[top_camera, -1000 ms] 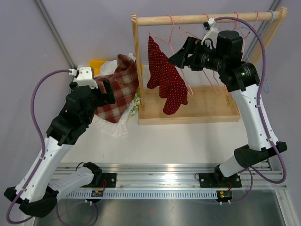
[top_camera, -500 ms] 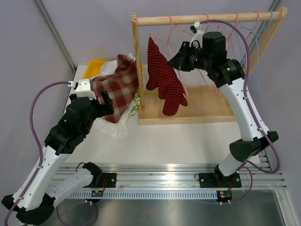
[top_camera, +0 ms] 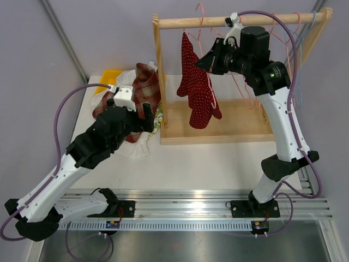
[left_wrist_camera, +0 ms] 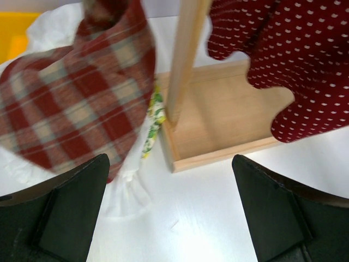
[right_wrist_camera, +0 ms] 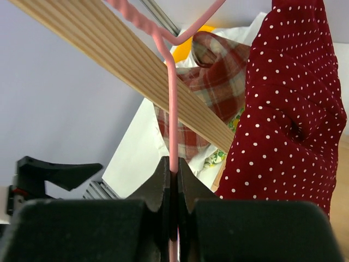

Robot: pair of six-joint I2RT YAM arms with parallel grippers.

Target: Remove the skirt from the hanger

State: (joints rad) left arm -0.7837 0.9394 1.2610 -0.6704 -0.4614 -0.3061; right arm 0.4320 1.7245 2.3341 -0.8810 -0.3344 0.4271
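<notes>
A dark red skirt with white dots hangs from a pink wire hanger lifted off the wooden rail. My right gripper is just right of the skirt's top and is shut on the hanger's thin pink wire. In the right wrist view the wire runs straight up from the right gripper, with the skirt to the right. My left gripper is open and holds nothing, well above the table by the rack's left post. In its own view the left gripper looks at the skirt's hem.
The rack's wooden base tray sits under the skirt, its left post close to my left gripper. A red plaid cloth lies on white and floral fabric left of the rack, with a yellow bin behind. Several empty hangers hang at the right.
My right gripper has shut on the pink hanger wire; the skirt now hangs straighter. My left arm has swung right, toward the rack's post.
</notes>
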